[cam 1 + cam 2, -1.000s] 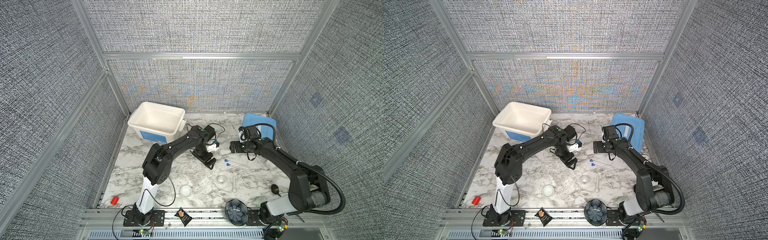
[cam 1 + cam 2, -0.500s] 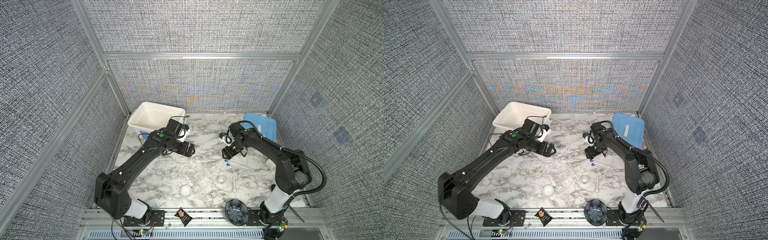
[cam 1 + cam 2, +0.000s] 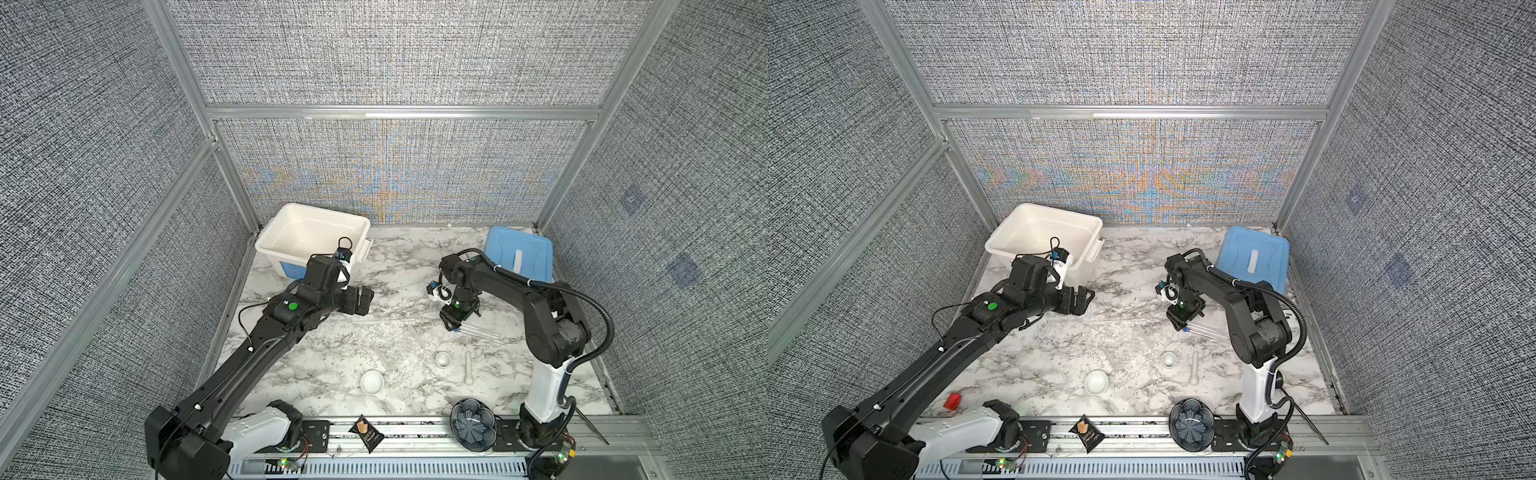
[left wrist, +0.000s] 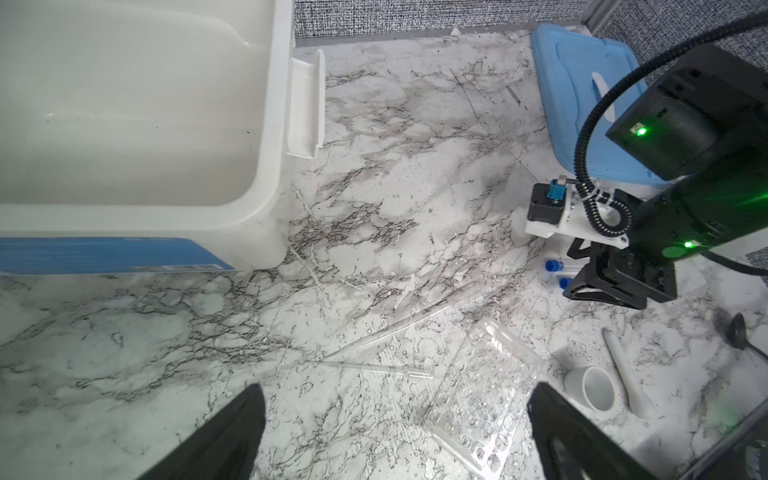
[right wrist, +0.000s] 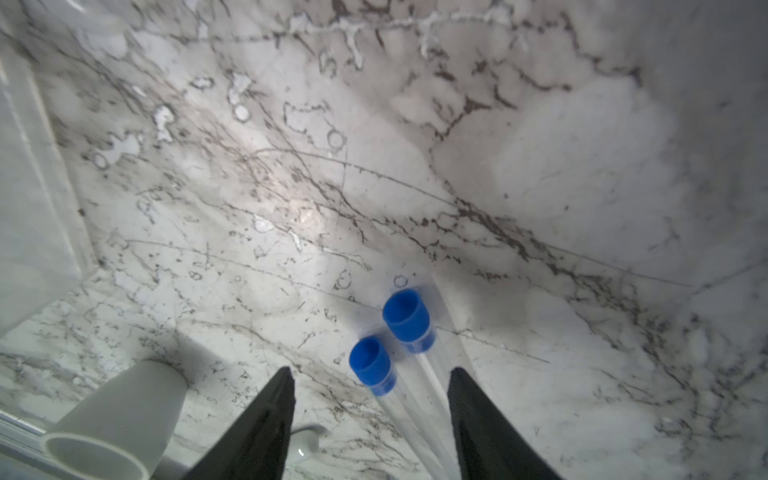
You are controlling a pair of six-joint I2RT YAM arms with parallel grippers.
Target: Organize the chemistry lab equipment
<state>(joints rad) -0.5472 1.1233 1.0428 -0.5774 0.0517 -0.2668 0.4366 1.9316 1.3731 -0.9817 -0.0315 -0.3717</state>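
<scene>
- Right wrist view puts both blue-capped tubes (image 5: 407, 318) side by side on the marble table (image 5: 540, 166), between the jaws of the right gripper (image 5: 370, 370). A squeeze here could catch both, or pinch one and send its round neighbour rolling away.
- Its jaws stand apart, astride the tubes just behind their capped ends, with no grip visible.
- Left gripper (image 4: 397, 388) hangs spread wide and empty, the clear rack (image 4: 478, 399) lying flat just ahead of it.
</scene>
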